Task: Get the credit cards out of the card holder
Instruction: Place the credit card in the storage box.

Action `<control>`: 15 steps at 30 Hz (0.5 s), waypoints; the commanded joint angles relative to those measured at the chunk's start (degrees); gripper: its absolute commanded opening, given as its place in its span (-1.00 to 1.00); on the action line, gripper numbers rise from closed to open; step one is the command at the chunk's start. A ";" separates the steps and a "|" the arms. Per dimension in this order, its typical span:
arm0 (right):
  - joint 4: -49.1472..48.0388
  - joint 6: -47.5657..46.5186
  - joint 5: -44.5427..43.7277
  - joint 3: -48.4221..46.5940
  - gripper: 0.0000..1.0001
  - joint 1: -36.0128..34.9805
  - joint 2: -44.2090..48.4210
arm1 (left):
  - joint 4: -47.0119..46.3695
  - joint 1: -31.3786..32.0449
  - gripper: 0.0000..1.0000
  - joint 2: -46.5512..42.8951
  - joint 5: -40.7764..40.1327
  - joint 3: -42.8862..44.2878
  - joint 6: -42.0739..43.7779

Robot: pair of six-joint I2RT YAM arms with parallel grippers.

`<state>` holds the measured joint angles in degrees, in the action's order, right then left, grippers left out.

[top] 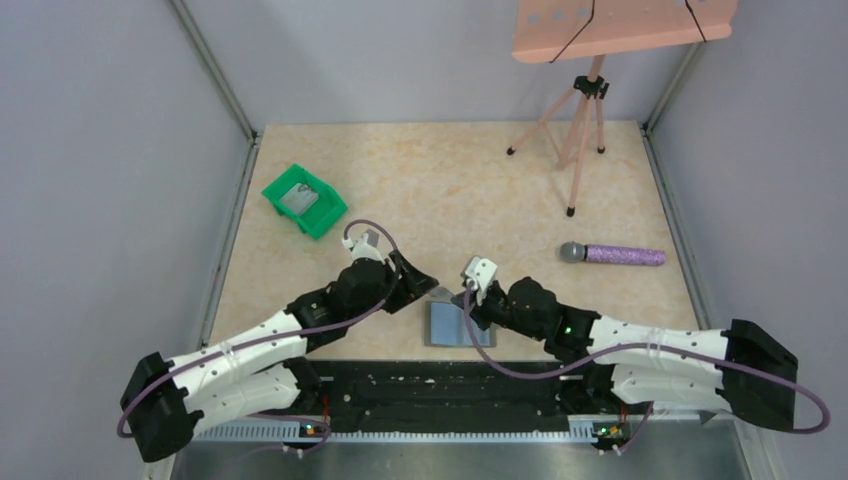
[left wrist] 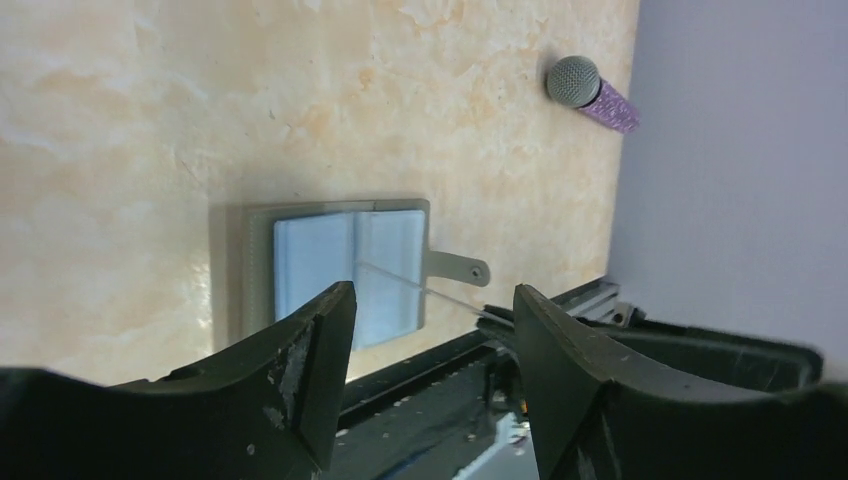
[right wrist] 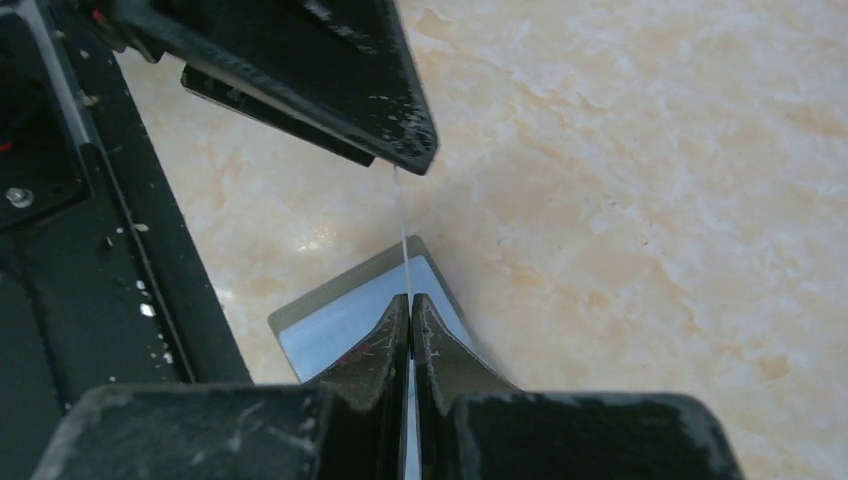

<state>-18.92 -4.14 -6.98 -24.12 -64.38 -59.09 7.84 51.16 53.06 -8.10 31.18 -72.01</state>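
right gripper [right wrist: 410, 302]: jaws pinch a card [right wrist: 402, 225] edge-on, I think
left gripper [left wrist: 432, 292]: jaws spread, clear of it
card holder [left wrist: 340, 265]: open for access

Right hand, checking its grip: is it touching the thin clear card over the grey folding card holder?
Touching. Right wrist view: the right hand is shut on the thin clear card, edge-on.

This is a robotics lab test cell, not a home or a shop. Two robot arms, the left arm [top: 250, 350] and the right arm [top: 650, 350], are bolted to a black rail [top: 450, 385] with loose purple cables [top: 520, 372]. Plain grey walls [top: 100, 150] on metal posts [top: 215, 70] enclose a beige table [top: 450, 170]. Unrelated props lie on it: a green bin [top: 322, 222], a microphone [top: 612, 254] and a pink tripod [top: 580, 120].
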 commanded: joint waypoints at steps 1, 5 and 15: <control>4.89 16.23 8.20 -0.26 -1.00 4.77 5.40 | 0.95 0.26 0.26 -3.11 0.95 1.62 15.75; 8.83 19.51 17.31 -0.13 -1.00 9.07 9.01 | -2.84 0.26 0.23 -5.10 9.52 2.94 28.53; 8.36 25.72 39.52 -0.59 -1.00 12.81 11.35 | 15.58 0.26 0.17 1.42 26.53 20.15 45.93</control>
<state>-8.16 17.67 20.99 -23.99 -52.10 -48.62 18.90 51.27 54.08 9.78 47.35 -34.06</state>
